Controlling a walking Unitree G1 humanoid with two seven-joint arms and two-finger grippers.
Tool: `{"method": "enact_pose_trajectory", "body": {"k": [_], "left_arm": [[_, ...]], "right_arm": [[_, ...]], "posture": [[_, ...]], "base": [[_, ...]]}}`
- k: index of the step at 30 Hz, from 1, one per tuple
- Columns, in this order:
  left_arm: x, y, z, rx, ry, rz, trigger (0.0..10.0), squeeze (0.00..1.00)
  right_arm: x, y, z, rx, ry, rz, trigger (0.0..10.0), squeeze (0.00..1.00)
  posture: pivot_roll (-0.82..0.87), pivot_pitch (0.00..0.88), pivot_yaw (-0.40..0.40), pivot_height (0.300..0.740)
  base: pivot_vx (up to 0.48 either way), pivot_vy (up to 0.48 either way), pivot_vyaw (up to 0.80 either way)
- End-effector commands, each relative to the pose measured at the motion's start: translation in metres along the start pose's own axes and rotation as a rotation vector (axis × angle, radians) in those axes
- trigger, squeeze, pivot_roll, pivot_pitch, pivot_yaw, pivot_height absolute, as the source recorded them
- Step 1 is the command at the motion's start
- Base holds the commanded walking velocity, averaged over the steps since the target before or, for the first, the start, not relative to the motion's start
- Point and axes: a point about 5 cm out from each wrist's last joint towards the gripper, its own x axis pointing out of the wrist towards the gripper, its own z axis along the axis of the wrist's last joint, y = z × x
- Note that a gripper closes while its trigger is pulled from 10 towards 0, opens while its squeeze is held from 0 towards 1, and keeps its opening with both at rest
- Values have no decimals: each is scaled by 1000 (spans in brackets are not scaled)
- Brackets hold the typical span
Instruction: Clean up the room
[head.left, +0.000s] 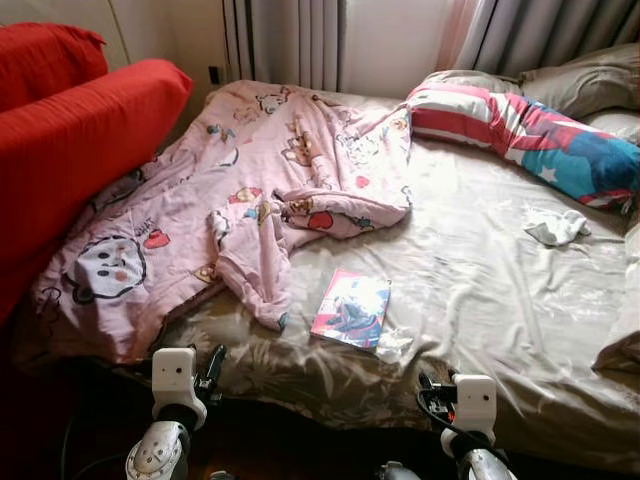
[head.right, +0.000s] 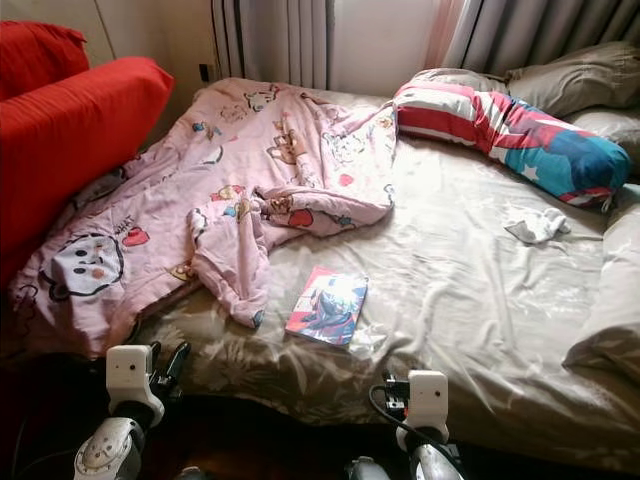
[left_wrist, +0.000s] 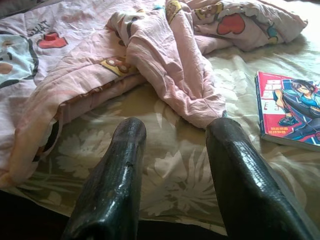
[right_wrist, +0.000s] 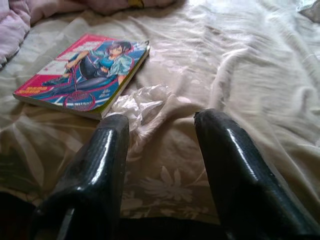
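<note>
Both claws hang at the bottom of the frame by the bed's near edge, left claw (left_wrist: 172, 165) and right claw (right_wrist: 160, 160) spread wide and holding nothing. Just past the right one there's a crumpled clear plastic wrapper (right_wrist: 137, 102) touching a glossy manga book with a pink-and-blue cover (head.left: 351, 308) at lower centre of the beige floral bedsheet (head.left: 480, 300). Rumpled pink cartoon-print quilt (head.left: 230, 190) fills the left half, a striped red, white and blue pillow (head.left: 530, 130) sits upper right, and a wadded white tissue (head.left: 556, 228) lies at the right.

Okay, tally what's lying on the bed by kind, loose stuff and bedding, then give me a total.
Blanket: 1
Pillows: 5
Book: 1
Clear wrapper: 1
White cloth: 1
Total: 9
</note>
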Motion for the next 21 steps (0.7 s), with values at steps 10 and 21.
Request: {"method": "enact_pose_trajectory", "body": {"k": [10, 21], "left_arm": [[0, -5, 2, -4, 0, -16, 10000, 0], [1, -6, 2, -1, 3, -22, 10000, 0]], "right_arm": [[-3, -2, -4, 2, 16, -8, 10000, 0], [-3, -2, -10, -7, 62, -5, 10000, 0]], "posture": [[4, 196, -49, 582], [5, 198, -47, 558]], "base": [[0, 0, 0], [0, 0, 0]]}}
